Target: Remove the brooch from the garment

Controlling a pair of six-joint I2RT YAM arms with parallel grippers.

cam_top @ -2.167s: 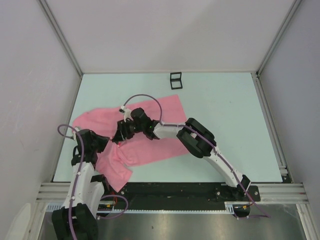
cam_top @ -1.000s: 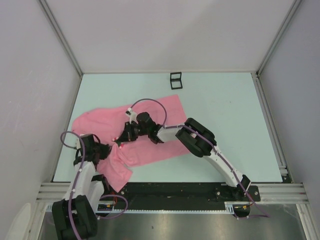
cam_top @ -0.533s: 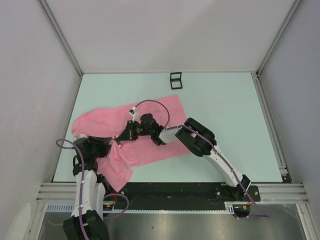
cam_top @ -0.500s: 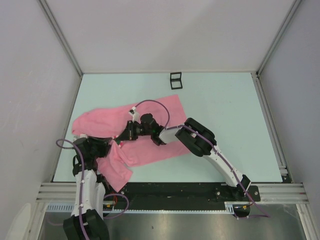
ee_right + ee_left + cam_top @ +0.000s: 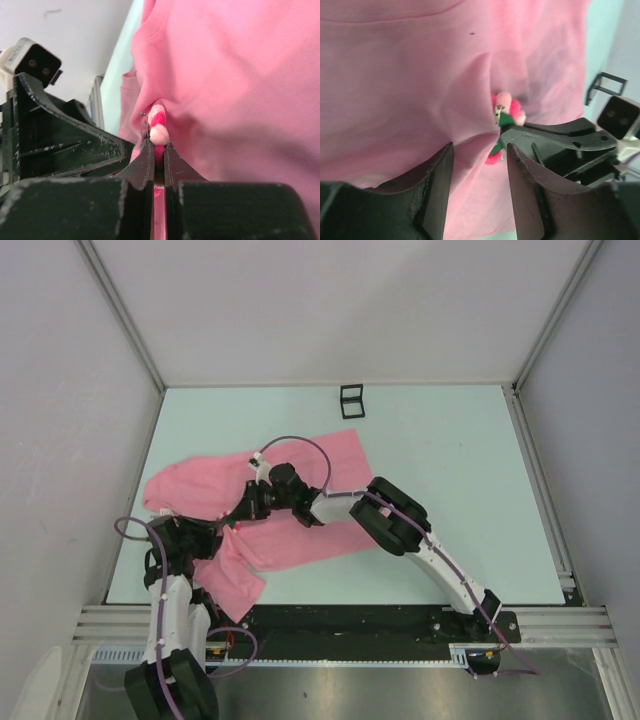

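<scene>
The pink garment [image 5: 300, 455] lies rumpled across the left half of the table. The brooch [image 5: 159, 131], a small pink and red flower with a thin metal pin, sits pinched between the fingers of my right gripper [image 5: 159, 150], right against a raised fold of garment [image 5: 240, 75]. In the left wrist view the brooch [image 5: 507, 107] shows at the tip of the right gripper's finger [image 5: 555, 140], beside a ridge of garment [image 5: 410, 75]. My left gripper [image 5: 480, 150] stands open just short of it, cloth showing in the gap. From above, the left gripper [image 5: 215, 535] faces the right gripper [image 5: 243, 518].
A small black frame box [image 5: 351, 400] stands at the far edge of the pale green table [image 5: 450, 460]. White walls close in the left, far and right sides. The right arm's elbow [image 5: 392, 515] rests over the garment's right end.
My left gripper has opened and let go of the cloth, pulling back slightly toward the near left. The right gripper has closed on the brooch and has stayed in place.
</scene>
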